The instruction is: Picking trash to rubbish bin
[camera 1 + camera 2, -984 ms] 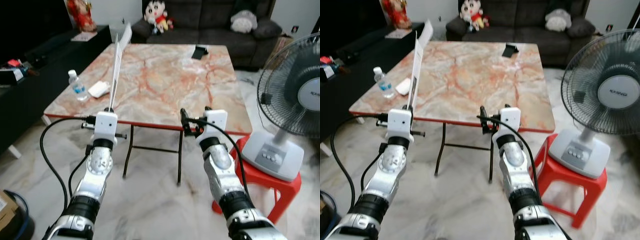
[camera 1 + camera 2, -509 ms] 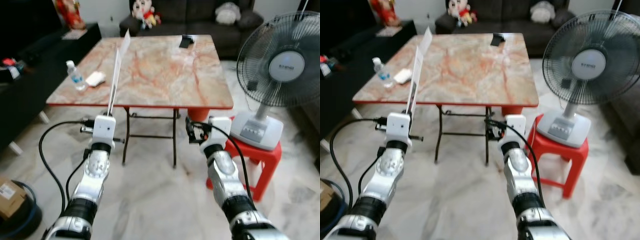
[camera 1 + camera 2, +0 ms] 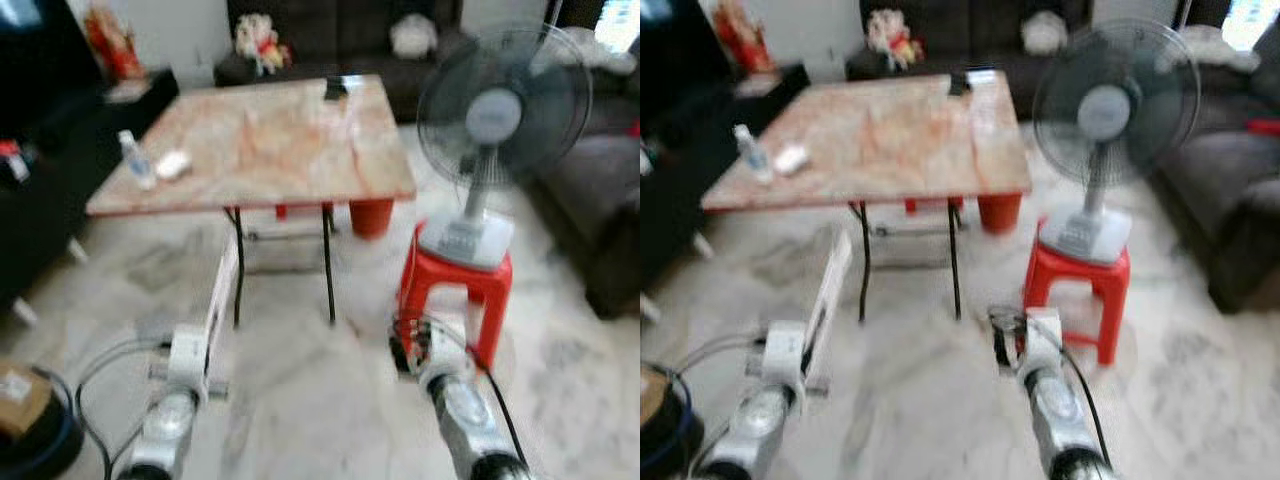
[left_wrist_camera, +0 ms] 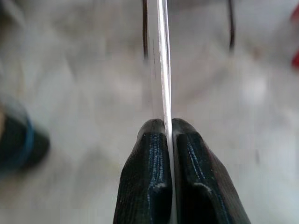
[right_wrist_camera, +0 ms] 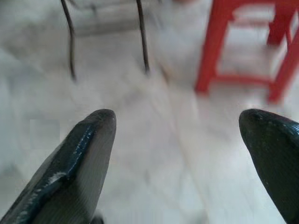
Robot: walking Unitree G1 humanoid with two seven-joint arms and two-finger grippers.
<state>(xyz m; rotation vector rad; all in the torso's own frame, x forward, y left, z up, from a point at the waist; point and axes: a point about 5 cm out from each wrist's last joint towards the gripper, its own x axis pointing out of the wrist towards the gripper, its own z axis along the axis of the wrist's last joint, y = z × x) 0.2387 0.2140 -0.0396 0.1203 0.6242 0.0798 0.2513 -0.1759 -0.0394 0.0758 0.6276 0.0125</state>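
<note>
L gripper [image 4: 168, 135] has both black fingers [image 4: 149, 186] pressed together on a thin white sheet of paper [image 3: 222, 300], clamped at the sheet's bottom edge. The sheet stands edge-on out of the jaws and rises up and fwd from them, tilted a little, its top end reaching toward the near edge of the marble table [image 3: 250, 150]. It touches nothing but the fingers.

R gripper [image 5: 177, 135] is wide apart, 2 fingers spread w/ nothing between them. Past its jaws: bare pale marble floor [image 3: 300, 380], then the thin black table legs [image 5: 142, 37] to one side and the red plastic stool [image 3: 455, 285] to the other. A fan [image 3: 490, 110] sits on the stool.

Head views are blurred. Both grippers hang low over the floor, well short of the table's near edge, w/ open floor between and ahead of them. The stool is just ahead of the R jaws and slightly to the right; the table legs are ahead between the 2 arms. On the tabletop, near its left edge: a small water bottle [image 3: 132, 160] and a white item [image 3: 172, 165] beside it. A dark phone-like thing [image 3: 335, 90] lies near the far edge. Dark sofa [image 3: 340, 40] behind the table, another sofa [image 3: 600, 180] along the right. To the left of the L arm, at floor level, a dark round object w/ blue rim [image 3: 35, 440] and a cardboard box [image 3: 20, 385] touching it.
</note>
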